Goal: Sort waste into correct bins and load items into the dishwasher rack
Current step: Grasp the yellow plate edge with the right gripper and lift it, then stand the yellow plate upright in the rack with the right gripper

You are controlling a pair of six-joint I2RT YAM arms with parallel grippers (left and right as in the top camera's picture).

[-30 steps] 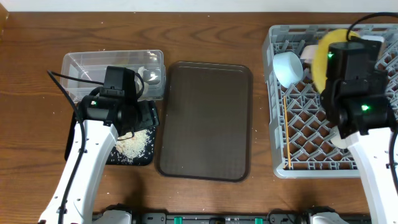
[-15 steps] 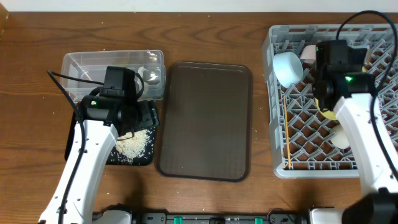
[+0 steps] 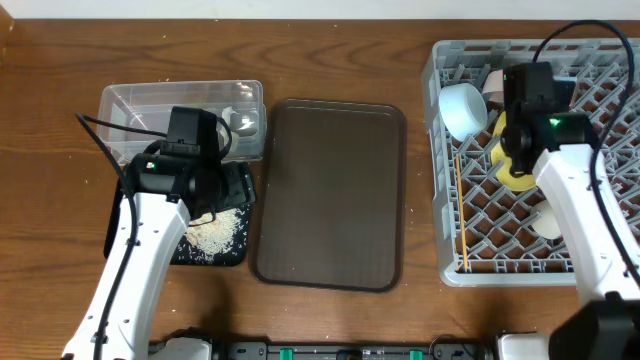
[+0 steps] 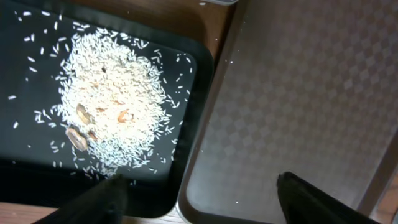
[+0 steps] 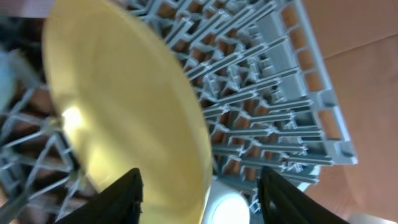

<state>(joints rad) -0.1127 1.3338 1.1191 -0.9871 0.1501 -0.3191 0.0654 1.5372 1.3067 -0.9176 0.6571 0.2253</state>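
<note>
The yellow plate [image 5: 124, 99] stands on edge among the pegs of the grey dishwasher rack [image 3: 440, 180], showing under my right wrist in the overhead view [image 3: 515, 172]. My right gripper [image 5: 202, 193] is open, its fingers either side of the plate's upper rim without pinching it. A white bowl [image 3: 462, 108] and thin chopsticks [image 3: 460, 215] lie in the rack's left part. My left gripper [image 4: 202, 193] is open and empty, straddling the edge between the black tray [image 4: 25, 149] and the brown tray. A heap of white rice [image 4: 112, 106] with a few brown bits lies in the black tray.
The clear tub [image 3: 150, 105] sits behind the black tray [image 3: 180, 255]. The large brown serving tray [image 3: 330, 190] fills the table's middle. A pale round vessel [image 3: 548, 222] rests in the rack near its front, close to the plate.
My right arm has lowered the yellow plate down into the rack and its jaws have gone from shut to open. The left arm has stayed put.
</note>
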